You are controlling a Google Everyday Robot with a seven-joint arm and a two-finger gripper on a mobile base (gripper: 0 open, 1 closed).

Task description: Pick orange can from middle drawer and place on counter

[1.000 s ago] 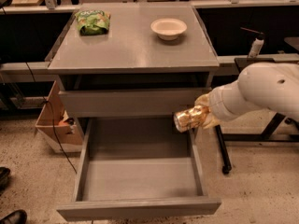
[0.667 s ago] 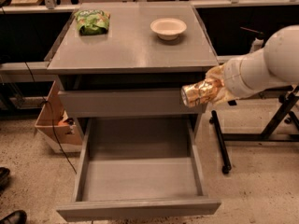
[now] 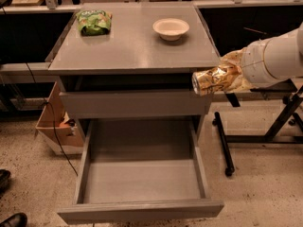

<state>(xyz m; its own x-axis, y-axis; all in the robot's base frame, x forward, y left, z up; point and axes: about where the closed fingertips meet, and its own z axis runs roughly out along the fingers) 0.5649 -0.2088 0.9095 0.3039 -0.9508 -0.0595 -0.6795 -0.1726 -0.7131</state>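
My gripper point(image 3: 230, 74) is shut on the orange can point(image 3: 209, 81) and holds it on its side in the air, silver end facing left. The can hangs just off the right edge of the cabinet, a little above counter point(image 3: 132, 46) height. The white arm point(image 3: 277, 56) reaches in from the right. The middle drawer point(image 3: 142, 181) is pulled fully open below, and its grey floor is bare.
A green snack bag point(image 3: 93, 21) lies at the counter's back left and a white bowl point(image 3: 171, 28) at its back right. A cardboard box point(image 3: 53, 126) stands left of the cabinet. A black stand with legs point(image 3: 225, 141) is on the right.
The gripper has carried the can up and to the right, from beside the open drawer to a little above counter height.
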